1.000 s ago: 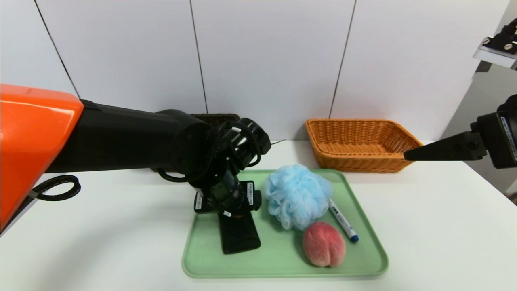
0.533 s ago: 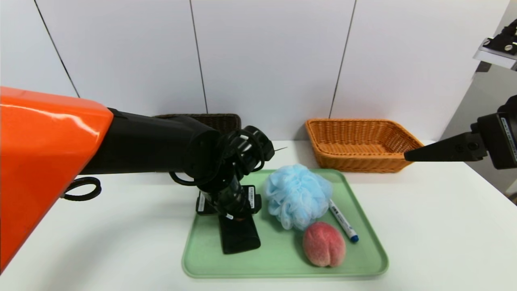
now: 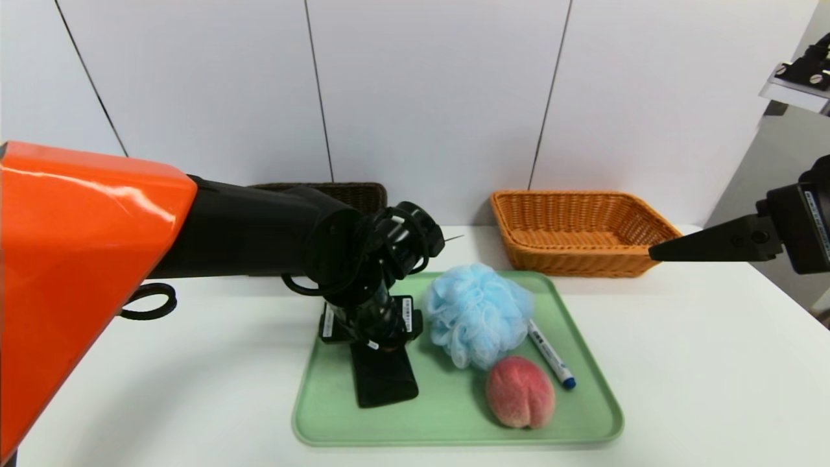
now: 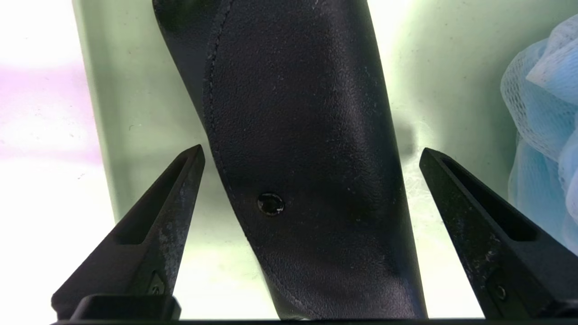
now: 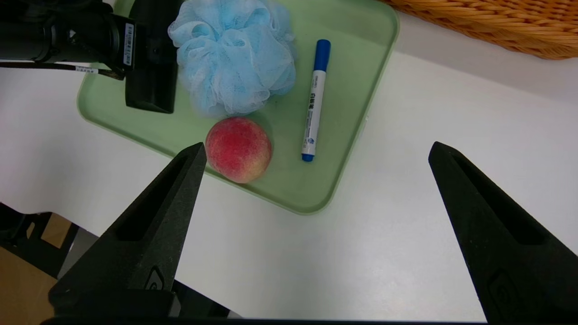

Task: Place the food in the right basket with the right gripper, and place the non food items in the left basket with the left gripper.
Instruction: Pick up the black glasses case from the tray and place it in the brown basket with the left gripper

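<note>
Now at start, nothing sorted | left gripper (image 4: 311, 167) wide open, straddling black leather pouch on green tray (image 3: 454, 415), not gripping | pouf (image 3: 476, 311), marker (image 3: 551, 355), peach (image 3: 521, 391) all on tray | right gripper (image 5: 316, 153) open, empty, parked off to right near orange basket (image 3: 577, 227) | dark basket (image 3: 350, 192) behind left arm, contents hidden | 4 items left.

a white table (image 3: 713, 363) stands against a pale panelled wall (image 3: 428, 91) with dark seams.
</note>
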Motion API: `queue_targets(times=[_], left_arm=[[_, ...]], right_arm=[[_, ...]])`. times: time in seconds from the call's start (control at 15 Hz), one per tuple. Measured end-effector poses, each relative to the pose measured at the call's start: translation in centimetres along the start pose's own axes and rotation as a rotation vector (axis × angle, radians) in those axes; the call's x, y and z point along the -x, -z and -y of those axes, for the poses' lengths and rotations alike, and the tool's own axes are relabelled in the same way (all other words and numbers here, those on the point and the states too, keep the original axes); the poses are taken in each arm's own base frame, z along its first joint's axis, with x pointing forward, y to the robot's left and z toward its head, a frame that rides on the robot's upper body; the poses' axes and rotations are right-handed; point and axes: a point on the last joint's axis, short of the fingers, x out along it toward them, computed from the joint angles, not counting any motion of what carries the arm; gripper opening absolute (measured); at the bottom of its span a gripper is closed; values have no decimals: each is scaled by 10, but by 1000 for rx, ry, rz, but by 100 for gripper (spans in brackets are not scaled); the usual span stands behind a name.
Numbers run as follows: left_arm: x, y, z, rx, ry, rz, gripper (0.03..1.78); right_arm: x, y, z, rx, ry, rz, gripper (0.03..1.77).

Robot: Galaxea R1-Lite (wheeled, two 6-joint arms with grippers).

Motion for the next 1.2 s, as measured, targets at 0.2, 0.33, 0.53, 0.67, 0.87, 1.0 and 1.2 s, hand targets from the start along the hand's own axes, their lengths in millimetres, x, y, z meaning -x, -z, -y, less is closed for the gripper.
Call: queue_targets(times=[0.2,0.33,0.53,0.67,0.87,1.0,1.2], left_arm=[[-4,1,1,-3,-7,-7,169],[-6,1,1,-3,-9,-10,169],[-8,2,1,-3,-14,-13,169],[-8,2,1,-4,-14,-16,155],[-9,3,1,-7,-18,-18,108],[-7,2,1,-8,-14,-16,90],[0,1,0,-6,-3,-3,69]], right_arm=[[0,2,0,-2,-16,-6,170],[1,3,1,-5,-16,-3,170],[3,3,1,-5,-15,1,170],[3,3,1,-4,-15,3,170],[4,3,0,-4,-16,6,170],[5,3,0,-3,-17,10,170],[6,3,0,-2,-30,13,170]])
